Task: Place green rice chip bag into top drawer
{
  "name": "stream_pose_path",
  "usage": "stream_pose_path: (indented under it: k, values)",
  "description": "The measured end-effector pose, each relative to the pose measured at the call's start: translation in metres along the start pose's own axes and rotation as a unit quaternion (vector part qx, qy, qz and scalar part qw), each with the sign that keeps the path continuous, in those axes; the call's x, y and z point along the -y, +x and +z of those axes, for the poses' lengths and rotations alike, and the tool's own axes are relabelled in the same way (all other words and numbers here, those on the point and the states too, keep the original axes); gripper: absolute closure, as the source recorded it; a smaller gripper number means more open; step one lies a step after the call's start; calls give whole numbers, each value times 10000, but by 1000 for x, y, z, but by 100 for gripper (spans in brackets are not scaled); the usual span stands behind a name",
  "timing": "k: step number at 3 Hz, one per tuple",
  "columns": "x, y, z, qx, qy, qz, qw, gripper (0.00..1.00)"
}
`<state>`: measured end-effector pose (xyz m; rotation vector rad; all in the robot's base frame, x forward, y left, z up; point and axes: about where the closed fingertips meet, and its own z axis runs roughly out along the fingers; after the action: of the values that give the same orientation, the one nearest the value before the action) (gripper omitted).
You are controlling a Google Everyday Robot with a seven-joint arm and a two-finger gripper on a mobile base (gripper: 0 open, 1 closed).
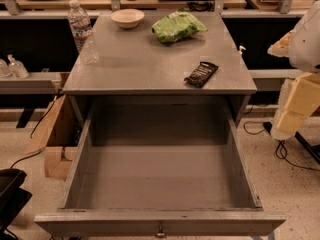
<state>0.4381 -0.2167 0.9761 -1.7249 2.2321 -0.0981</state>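
While the hand (295, 106) hangs right, green rice chip bag (177, 26) lies crosswise.

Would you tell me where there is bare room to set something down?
The top drawer is bare throughout. On the table, the middle and front-left are free, between water bottle and black packet. The back is crowded by bowl and green rice chip bag. The gripper is partly in view, the arm at right.
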Motion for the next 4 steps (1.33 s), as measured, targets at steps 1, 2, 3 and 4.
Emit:
stream_pose_path:
  k: [1,2,3,4]
  values:
    - [0,0,0,0,0,0,10000,0]
    - [11,-7,3,434,77,40,9990,0]
    - [54,-35,7,1410,229,81,9897,0]
    - [103,-71,-1,2450,386,288,9683,0]
